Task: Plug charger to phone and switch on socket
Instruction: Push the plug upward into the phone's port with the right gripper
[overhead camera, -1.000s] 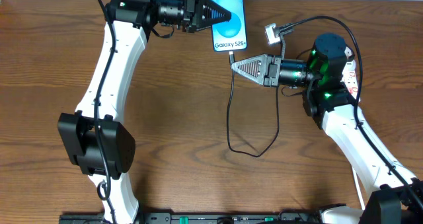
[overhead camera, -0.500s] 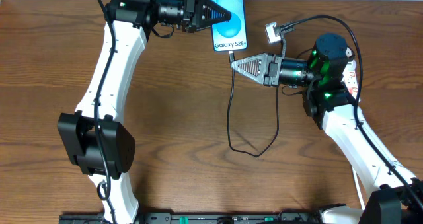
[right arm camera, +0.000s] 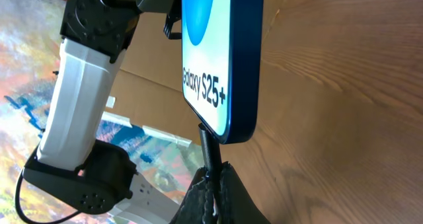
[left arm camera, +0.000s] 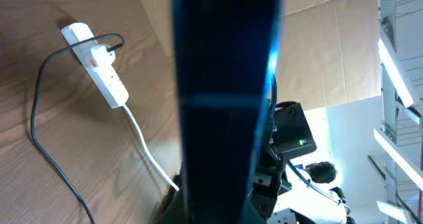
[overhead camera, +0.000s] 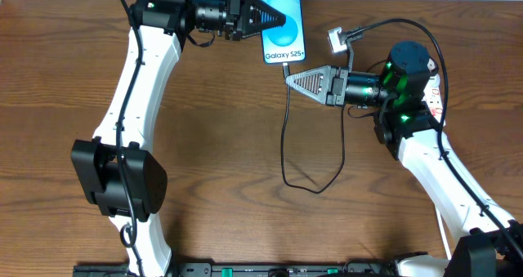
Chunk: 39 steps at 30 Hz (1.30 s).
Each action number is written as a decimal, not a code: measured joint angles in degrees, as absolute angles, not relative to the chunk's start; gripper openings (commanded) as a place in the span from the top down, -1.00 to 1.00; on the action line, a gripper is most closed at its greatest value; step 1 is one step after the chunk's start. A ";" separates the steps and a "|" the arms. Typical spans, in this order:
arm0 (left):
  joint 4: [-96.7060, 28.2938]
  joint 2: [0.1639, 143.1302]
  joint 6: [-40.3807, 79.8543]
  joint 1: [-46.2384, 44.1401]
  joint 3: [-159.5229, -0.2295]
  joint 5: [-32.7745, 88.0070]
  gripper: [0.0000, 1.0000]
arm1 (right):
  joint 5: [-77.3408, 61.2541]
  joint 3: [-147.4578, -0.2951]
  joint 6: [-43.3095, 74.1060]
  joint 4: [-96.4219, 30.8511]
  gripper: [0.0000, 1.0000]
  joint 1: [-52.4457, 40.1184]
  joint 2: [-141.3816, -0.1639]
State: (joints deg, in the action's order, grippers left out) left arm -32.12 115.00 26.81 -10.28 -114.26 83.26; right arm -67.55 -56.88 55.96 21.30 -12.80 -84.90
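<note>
The phone [overhead camera: 282, 24] with a blue screen and "Galaxy S25+" text is held above the table's far edge by my left gripper [overhead camera: 282, 20], which is shut on its left side. In the left wrist view the phone [left arm camera: 225, 98] fills the middle as a dark slab. My right gripper [overhead camera: 288, 75] is shut on the charger's connector tip [overhead camera: 286, 67], which sits at the phone's bottom edge. In the right wrist view the connector [right arm camera: 209, 148] meets the phone [right arm camera: 215, 59] at its port. The black cable [overhead camera: 286, 138] loops down over the table. The socket [left arm camera: 99, 62] lies far right.
The white power strip [overhead camera: 435, 93] is mostly hidden under the right arm, and its white cord [left arm camera: 149, 151] runs across the wood. A small white camera [overhead camera: 335, 40] with a cable is mounted on the right arm near the phone. Cardboard [left arm camera: 330, 45] stands behind the table.
</note>
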 measured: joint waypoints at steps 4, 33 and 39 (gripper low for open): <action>-32.03 115.00 27.03 -10.28 -114.26 83.26 0.86 | -67.20 -56.88 55.96 21.30 0.98 -12.93 -84.90; -31.53 115.00 27.22 -10.33 -114.26 83.57 0.86 | -66.54 -56.84 57.49 23.90 0.98 -13.06 -84.90; -31.51 114.98 27.16 -10.33 -114.26 83.68 0.85 | -66.41 -56.84 57.56 23.94 0.98 -13.04 -84.90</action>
State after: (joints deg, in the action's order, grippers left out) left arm -31.51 114.98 27.16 -10.33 -114.26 83.68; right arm -66.41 -56.84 57.56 23.94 -13.04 -84.90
